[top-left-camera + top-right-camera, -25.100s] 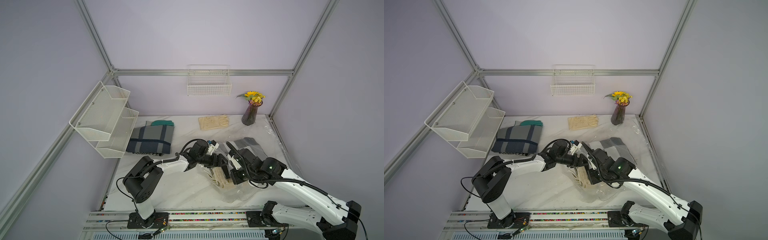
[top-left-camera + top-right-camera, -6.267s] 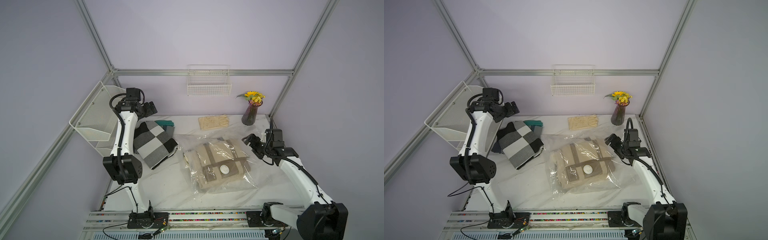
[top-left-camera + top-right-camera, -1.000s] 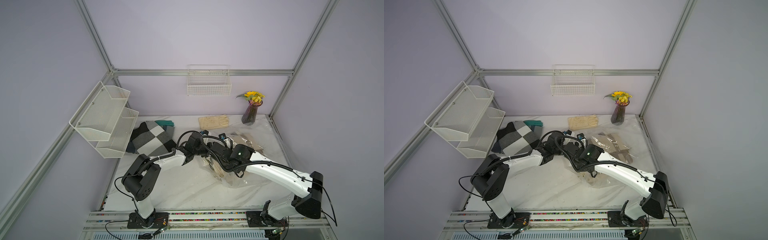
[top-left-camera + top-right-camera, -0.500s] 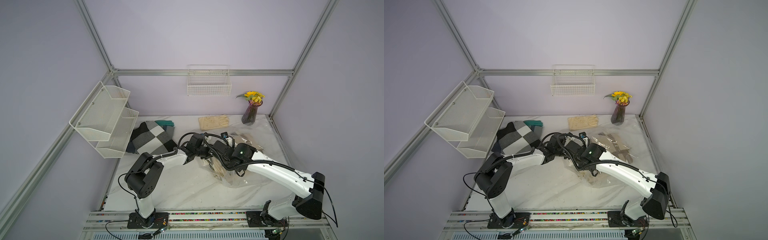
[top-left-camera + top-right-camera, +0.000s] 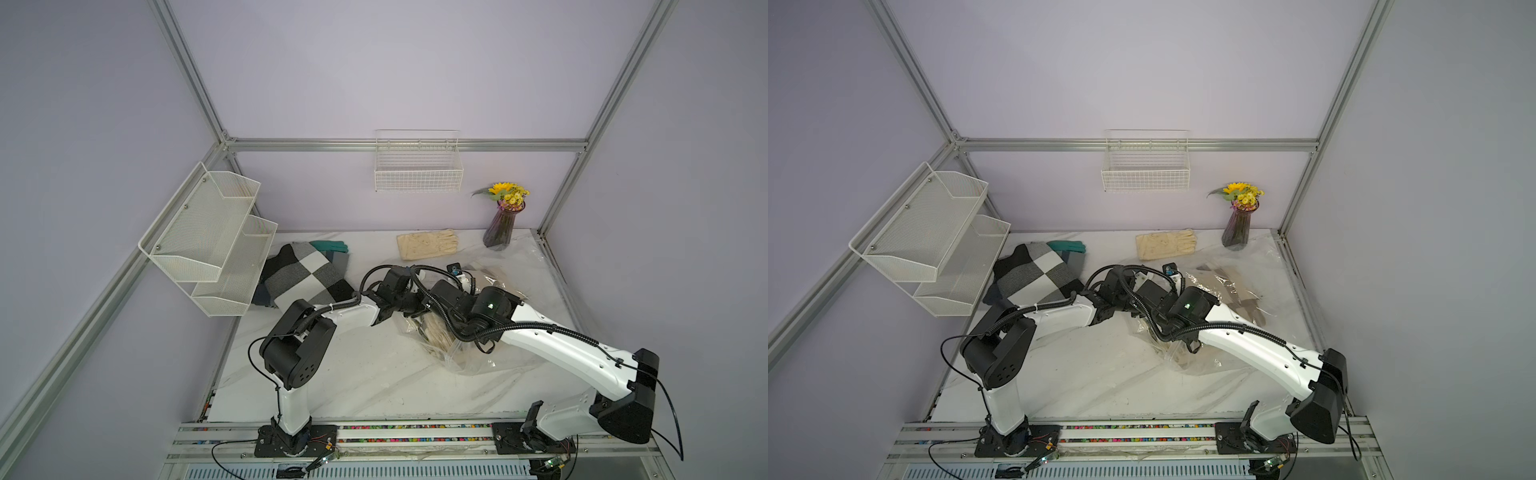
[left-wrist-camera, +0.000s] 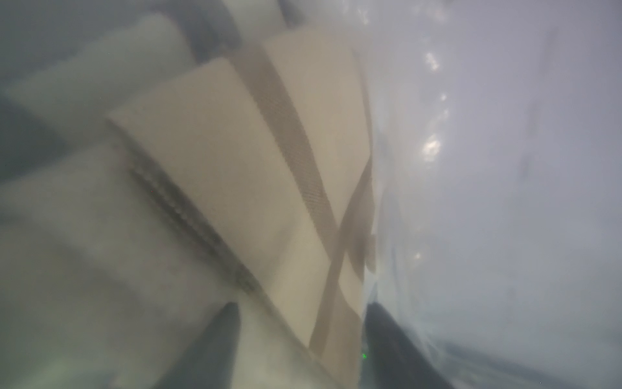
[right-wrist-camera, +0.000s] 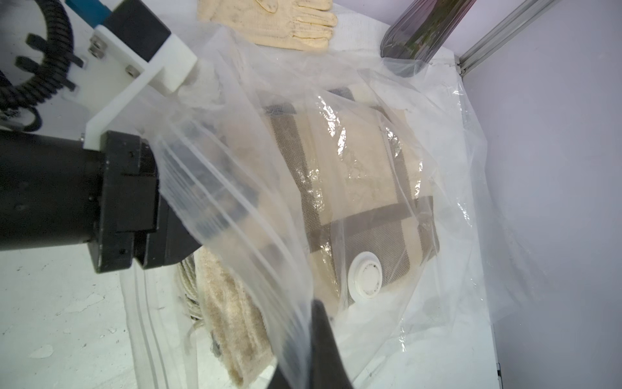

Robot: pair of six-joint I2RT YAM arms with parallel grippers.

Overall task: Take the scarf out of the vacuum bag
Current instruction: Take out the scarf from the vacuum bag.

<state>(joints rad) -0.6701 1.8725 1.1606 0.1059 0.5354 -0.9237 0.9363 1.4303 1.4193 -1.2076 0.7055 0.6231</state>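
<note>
Plastic bag (image 7: 454, 242) lay on table (image 5: 353, 374), scarf (image 7: 363, 188) inside | right claw (image 7: 303, 340) pinched top film, mouth lifted | left claw (image 6: 303, 323) inside, jaws astride scarf fold, bite uncertain | best: clamp whole fold, draw straight out.

Closed in by plain lilac walls (image 5: 415, 62) on three sides, edged with aluminium frame struts (image 5: 311, 144). Evenly and softly lit. Under the left pincer (image 6: 301, 308), a white marble-veined tabletop (image 5: 353, 374). Beyond the pincer, high on the back wall, a white wire basket (image 5: 418, 174). Well off to its left, on the side wall, a two-tier white mesh shelf (image 5: 216, 245). Far behind the pincer, along the near edge, a slotted metal base rail (image 5: 415, 440).
</note>
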